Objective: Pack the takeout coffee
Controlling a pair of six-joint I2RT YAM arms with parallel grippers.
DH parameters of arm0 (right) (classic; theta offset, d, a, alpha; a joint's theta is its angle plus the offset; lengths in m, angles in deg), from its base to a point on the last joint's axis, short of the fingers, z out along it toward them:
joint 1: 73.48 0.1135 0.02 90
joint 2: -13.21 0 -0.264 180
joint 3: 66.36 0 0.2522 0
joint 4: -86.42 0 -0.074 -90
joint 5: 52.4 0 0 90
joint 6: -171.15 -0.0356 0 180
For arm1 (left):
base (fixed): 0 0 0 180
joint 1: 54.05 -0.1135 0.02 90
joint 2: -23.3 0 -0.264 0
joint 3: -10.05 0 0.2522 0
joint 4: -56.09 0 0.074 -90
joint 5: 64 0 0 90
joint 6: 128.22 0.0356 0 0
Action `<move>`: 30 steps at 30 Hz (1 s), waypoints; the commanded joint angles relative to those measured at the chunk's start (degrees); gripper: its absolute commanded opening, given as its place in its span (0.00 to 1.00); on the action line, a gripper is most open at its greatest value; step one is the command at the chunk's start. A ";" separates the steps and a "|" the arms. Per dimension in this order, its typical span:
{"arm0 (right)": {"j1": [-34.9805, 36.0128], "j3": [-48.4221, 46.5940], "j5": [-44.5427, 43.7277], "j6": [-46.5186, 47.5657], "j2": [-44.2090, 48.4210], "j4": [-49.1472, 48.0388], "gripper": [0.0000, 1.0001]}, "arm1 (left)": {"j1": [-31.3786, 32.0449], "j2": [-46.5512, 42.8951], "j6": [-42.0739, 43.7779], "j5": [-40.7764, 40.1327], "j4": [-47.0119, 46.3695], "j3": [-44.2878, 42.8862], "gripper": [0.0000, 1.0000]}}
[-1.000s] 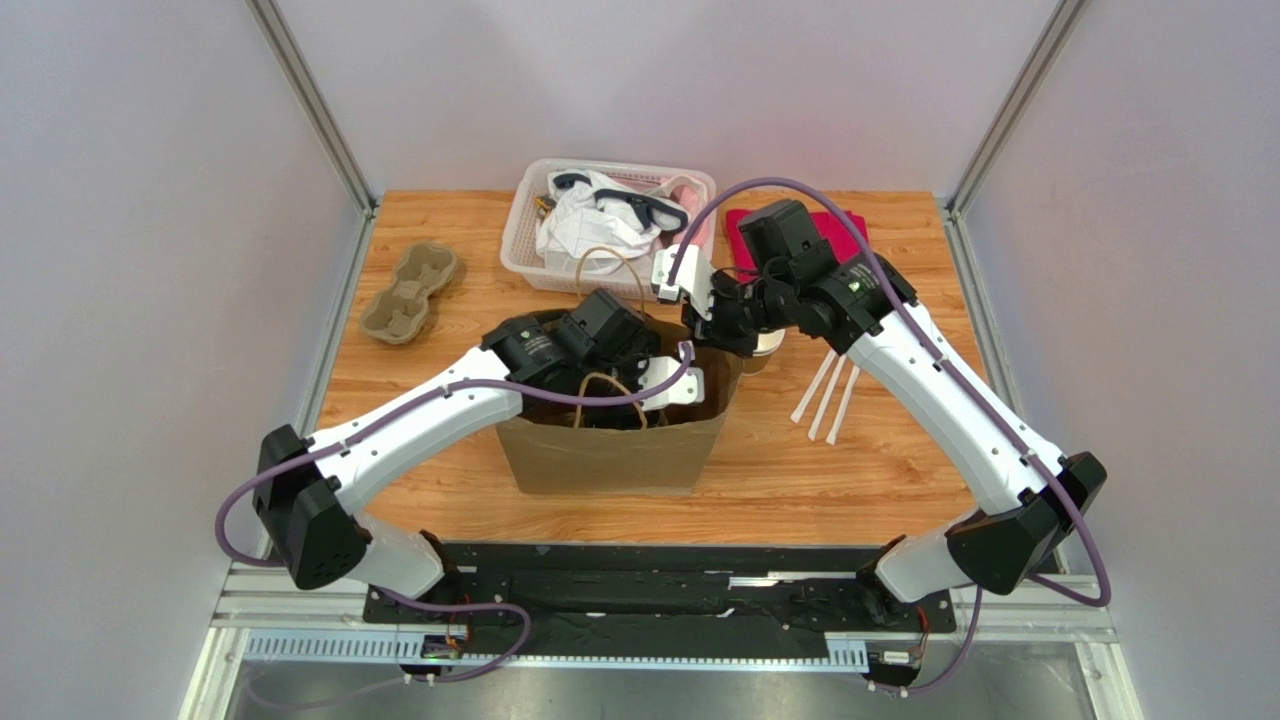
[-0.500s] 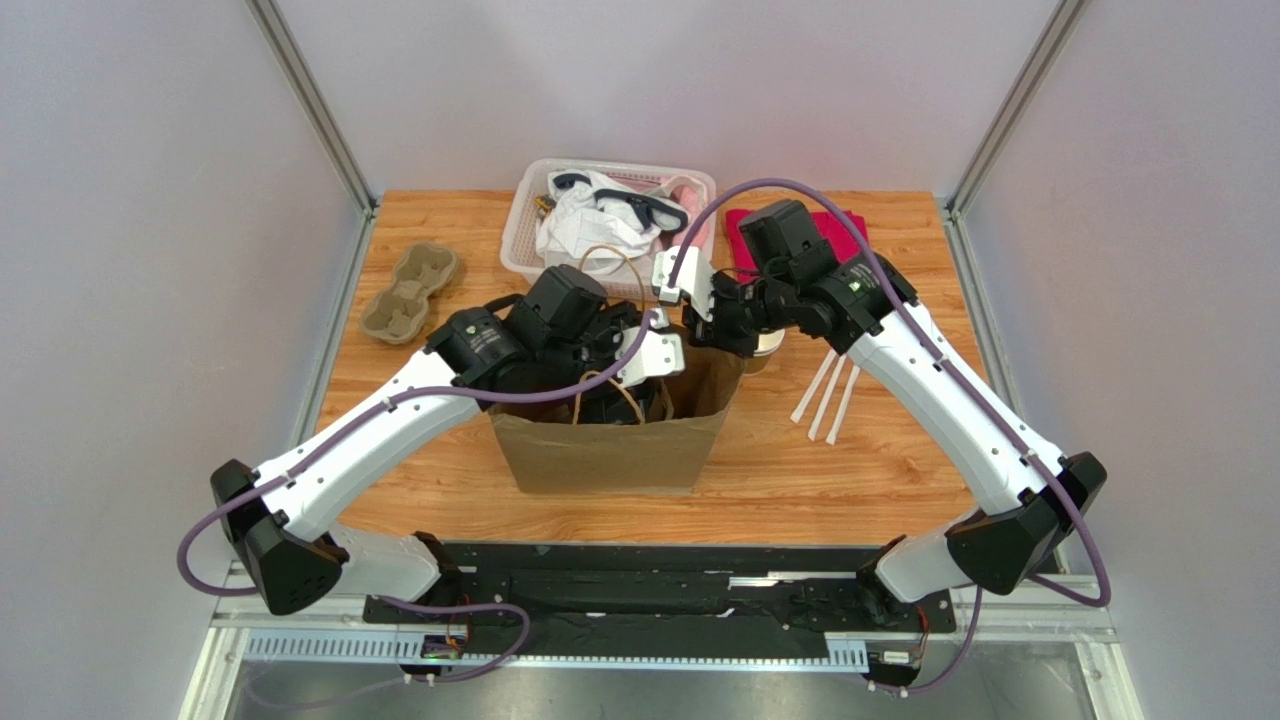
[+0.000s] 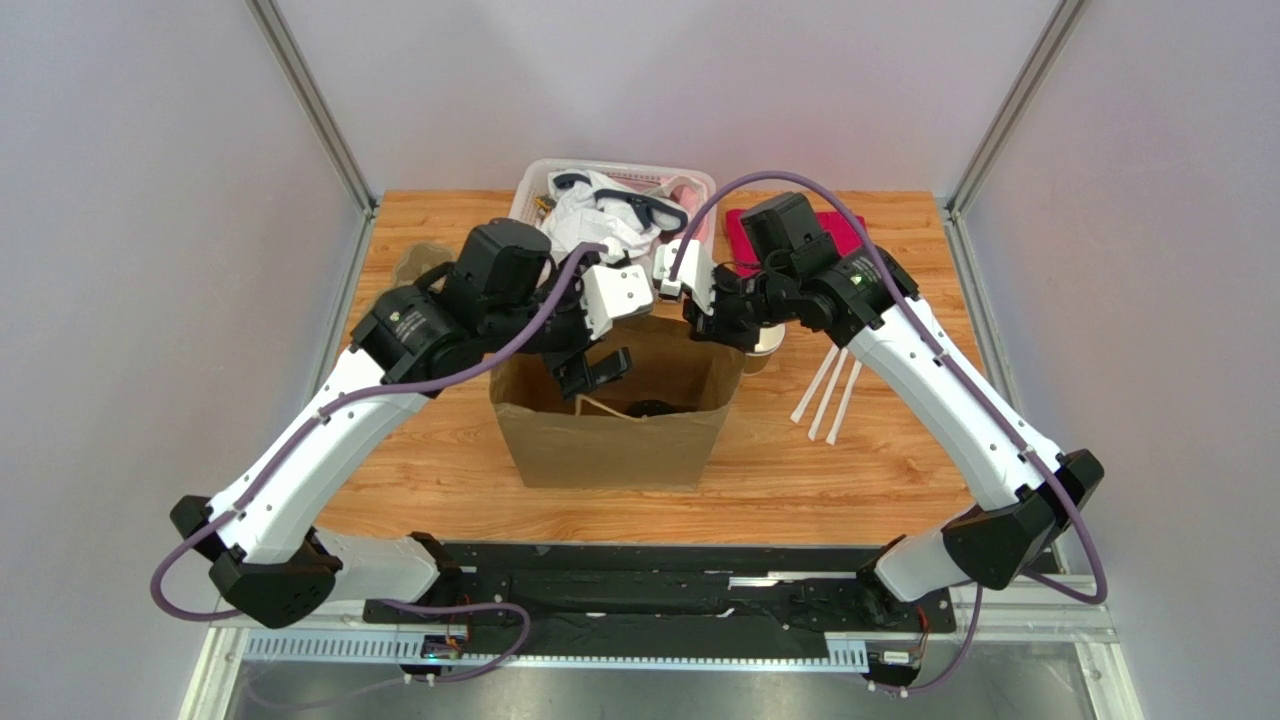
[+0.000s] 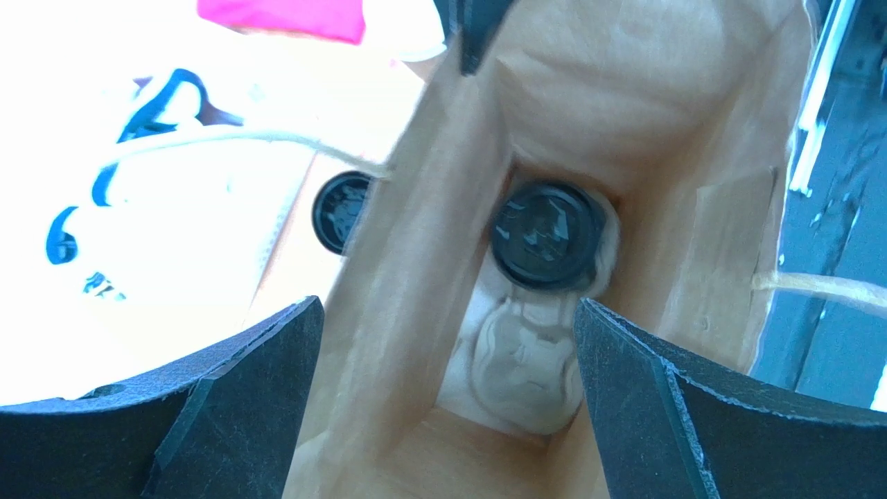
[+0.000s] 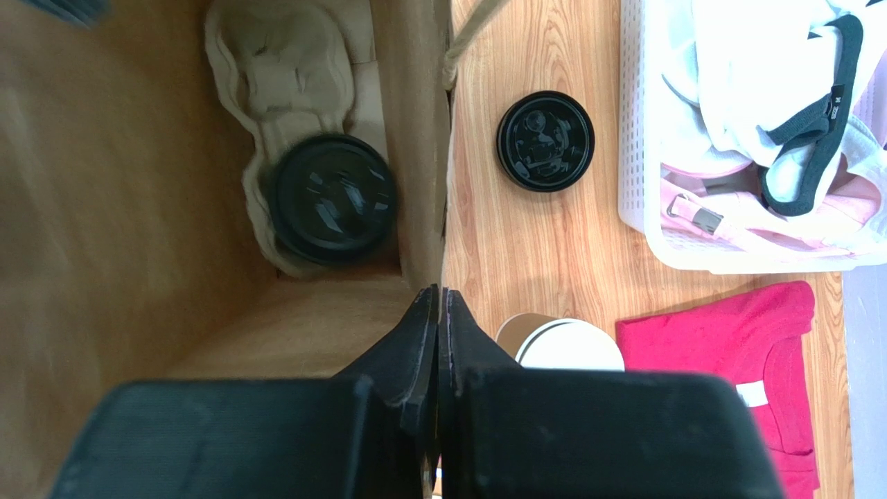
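The takeout coffee (image 4: 547, 234), a cup under a round black lid, stands in a pulp tray (image 4: 521, 364) at the bottom of the brown paper bag (image 3: 609, 435). It also shows in the right wrist view (image 5: 333, 198) and as a dark spot in the top view (image 3: 657, 407). My left gripper (image 4: 448, 307) is open and empty, hovering above the bag's mouth (image 3: 589, 360). My right gripper (image 5: 439, 296) is shut on the bag's far right rim (image 5: 422, 156) and holds it open (image 3: 709, 318).
A loose black lid (image 5: 545, 140) and an unlidded paper cup (image 5: 562, 343) sit on the table beside the bag. A white basket of clothes (image 5: 729, 234) stands at the back, with a red cloth (image 5: 750, 364) and white straws (image 3: 827, 393) to the right.
My left arm has risen out of the bag, its gripper now empty above the opening. The right gripper has kept its hold on the rim.
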 commanded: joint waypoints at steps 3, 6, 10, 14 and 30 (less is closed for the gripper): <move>0.20 -0.41 0.21 0.88 0.20 0.33 0.02 | -1.47 -3.59 -5.54 1.50 -2.00 -3.27 0.98; 0.12 -0.50 0.30 0.88 -0.06 0.33 0.02 | -2.44 -4.47 -6.86 2.37 -2.70 -3.71 0.97; 0.29 -1.03 0.12 0.70 -0.06 0.25 0.03 | -4.90 -5.71 -8.88 4.92 -4.19 -3.36 0.96; 0.64 -1.47 0.39 0.61 1.08 -0.02 0.00 | -8.50 -10.09 -14.05 2.91 -10.07 -0.03 0.95; 8.90 14.44 -2.95 4.92 18.82 -9.42 0.00 | -24.41 -13.09 -24.97 -8.44 -17.12 5.33 0.99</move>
